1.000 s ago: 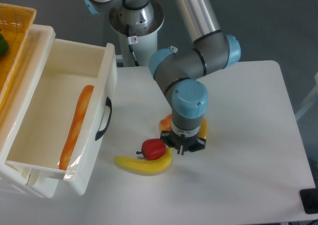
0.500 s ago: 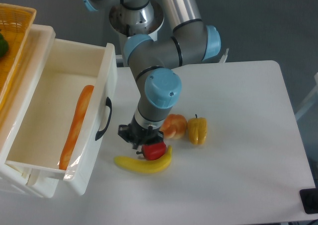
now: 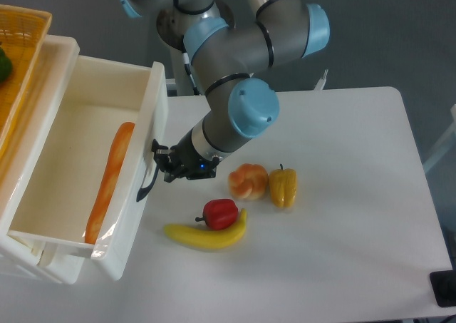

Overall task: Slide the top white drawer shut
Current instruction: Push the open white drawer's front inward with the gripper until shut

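Since half a second ago the arm has swung left: the end effector (image 3: 165, 167) left its spot over the red pepper and banana and now sits against the front of the top white drawer (image 3: 78, 170), right at the black handle (image 3: 150, 172).

Left to right:
- Yellow basket (image 3: 20, 66) at the far left edge, on top of the white cabinet (image 3: 55, 266).
- Top white drawer pulled well out, at the left over the table (image 3: 342, 216); a long orange piece (image 3: 110, 180) lies along its right inner wall.
- End effector touching or just beside the handle; fingers dark and small in view, so I cannot tell whether they are spread or pressed together.
- Banana (image 3: 205, 235) with red pepper (image 3: 220, 212) resting on it, near the drawer's front lower corner but apart from it.
- Orange-brown bread roll and yellow pepper (image 3: 283, 186), just beside each other.
- Right half of table bare to its rounded edge.
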`<action>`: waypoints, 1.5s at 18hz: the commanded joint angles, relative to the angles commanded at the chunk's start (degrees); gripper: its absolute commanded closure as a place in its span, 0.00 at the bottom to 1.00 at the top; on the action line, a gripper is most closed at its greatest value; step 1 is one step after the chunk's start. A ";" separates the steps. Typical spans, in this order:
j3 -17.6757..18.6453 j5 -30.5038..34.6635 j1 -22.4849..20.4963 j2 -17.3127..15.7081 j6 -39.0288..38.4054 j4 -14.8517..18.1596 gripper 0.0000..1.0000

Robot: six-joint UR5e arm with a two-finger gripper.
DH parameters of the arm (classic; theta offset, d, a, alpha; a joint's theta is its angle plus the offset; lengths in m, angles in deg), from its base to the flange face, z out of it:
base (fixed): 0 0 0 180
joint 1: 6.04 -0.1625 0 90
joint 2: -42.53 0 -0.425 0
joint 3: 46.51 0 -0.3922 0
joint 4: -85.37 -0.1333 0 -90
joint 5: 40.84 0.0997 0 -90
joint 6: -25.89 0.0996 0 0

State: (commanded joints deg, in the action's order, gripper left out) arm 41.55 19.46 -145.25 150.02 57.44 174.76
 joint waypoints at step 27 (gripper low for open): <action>1.85 -2.55 11.24 -1.94 -1.40 -0.44 1.00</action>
State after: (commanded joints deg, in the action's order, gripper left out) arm 43.40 16.91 -134.01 148.09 56.04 174.32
